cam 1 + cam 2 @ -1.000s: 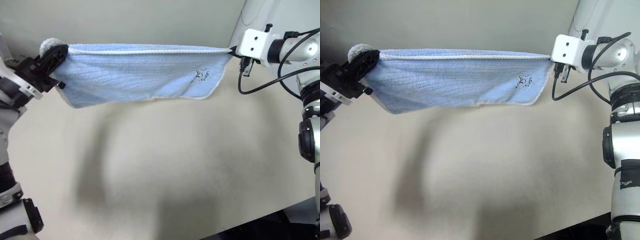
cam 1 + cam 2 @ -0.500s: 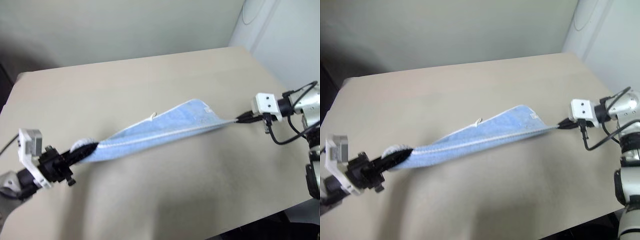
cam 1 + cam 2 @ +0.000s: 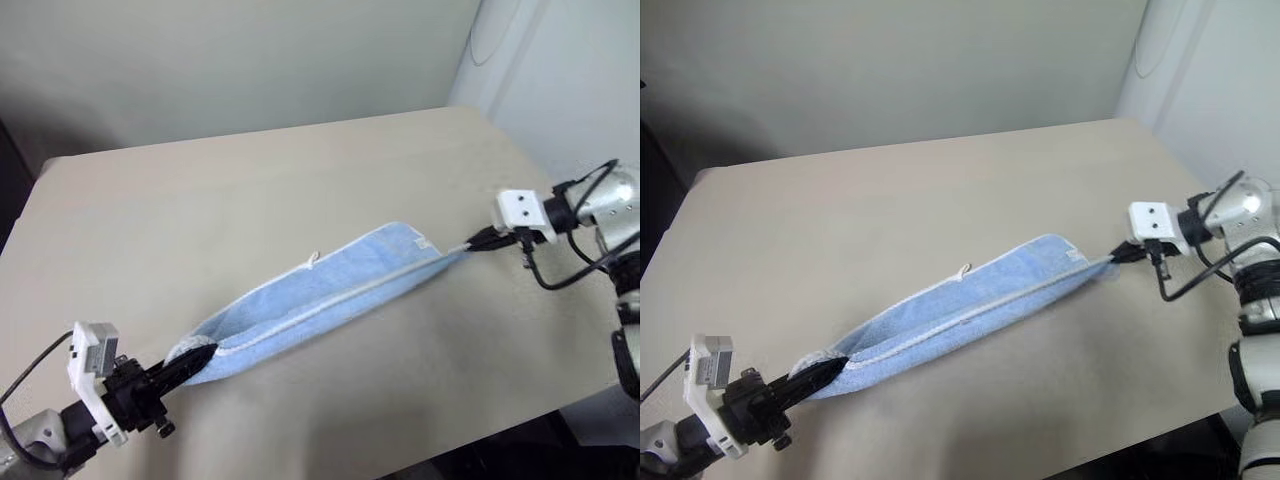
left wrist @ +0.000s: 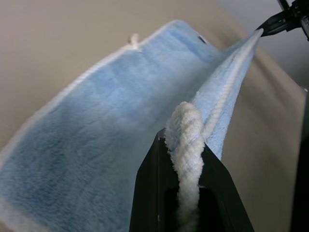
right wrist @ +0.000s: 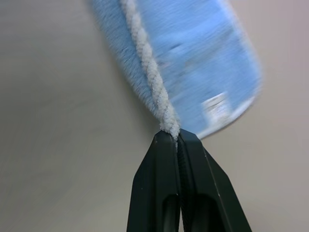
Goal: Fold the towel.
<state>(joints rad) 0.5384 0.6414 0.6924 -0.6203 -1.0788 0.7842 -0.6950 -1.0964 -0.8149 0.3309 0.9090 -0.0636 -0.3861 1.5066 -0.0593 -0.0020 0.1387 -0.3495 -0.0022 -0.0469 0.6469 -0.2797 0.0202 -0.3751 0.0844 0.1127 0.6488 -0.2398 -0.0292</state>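
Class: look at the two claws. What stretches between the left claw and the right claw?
The towel, pinched by its whitish edging at both ends, spans from the left claw to the right claw over the table, seen in the eye views.

towel (image 3: pixel 330 290): fluffy terry cloth, corded edging | table (image 3: pixel 250 190): smooth matt | gripper fingers (image 5: pixel 159 193): glossy plastic

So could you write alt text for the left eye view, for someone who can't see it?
A light blue towel is stretched in a long band low over a beige table, held at its two ends by the robot's grippers. The left gripper clamps the near end and the right gripper clamps the far end by its whitish edging.
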